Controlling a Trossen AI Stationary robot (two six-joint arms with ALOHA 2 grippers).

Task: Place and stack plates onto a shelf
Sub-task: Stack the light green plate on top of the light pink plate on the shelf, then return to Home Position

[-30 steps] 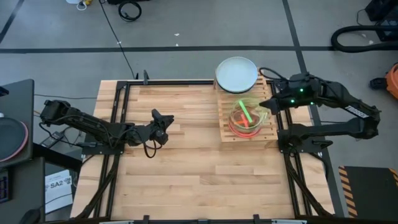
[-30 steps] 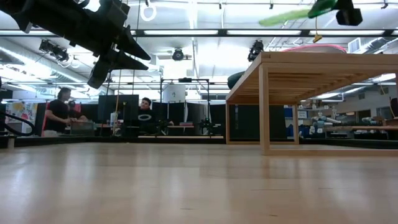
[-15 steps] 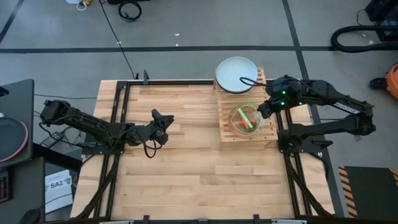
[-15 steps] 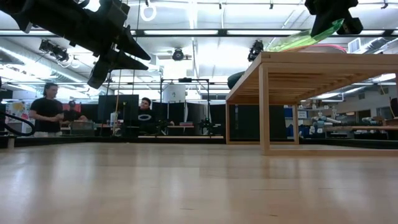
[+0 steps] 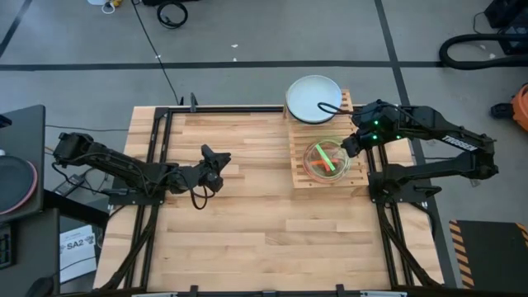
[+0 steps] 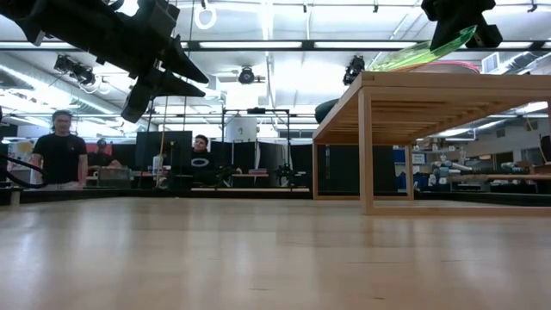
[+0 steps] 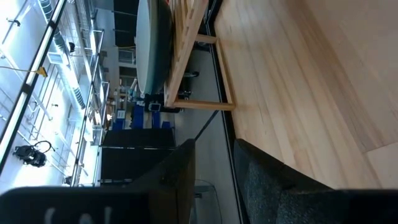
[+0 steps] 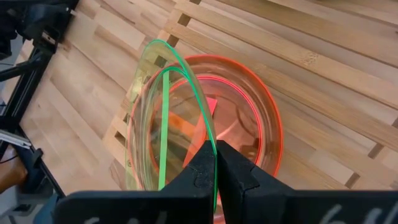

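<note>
Starting at the left of the high view, the left gripper is seen poised over the bare planks of the wooden tabletop, its fingers parted and nothing held between them; that arm appears to be waiting. Farther right, the rectangular shelf of pale wooden slats stands near the table's right edge. On its far end a large pale grey round plate is already set, overhanging the edge a little. On the near end a smaller translucent orange plate lies flat on the slats. Above it, a small translucent green plate is gripped by its rim in the right gripper, whose fingers are pinched tightly shut on it. The green plate is held tilted, one edge down toward the orange plate and the other raised; whether the two are touching cannot be told for certain. In the low view the green plate is seen slanting just over the shelf top. Two plates thus seem to be placed, and a third is judged to be nearly stacked: it remains to be levelled, lowered onto the orange plate and let go. No further plates are seen on the tabletop, so little appears to be left.
</note>
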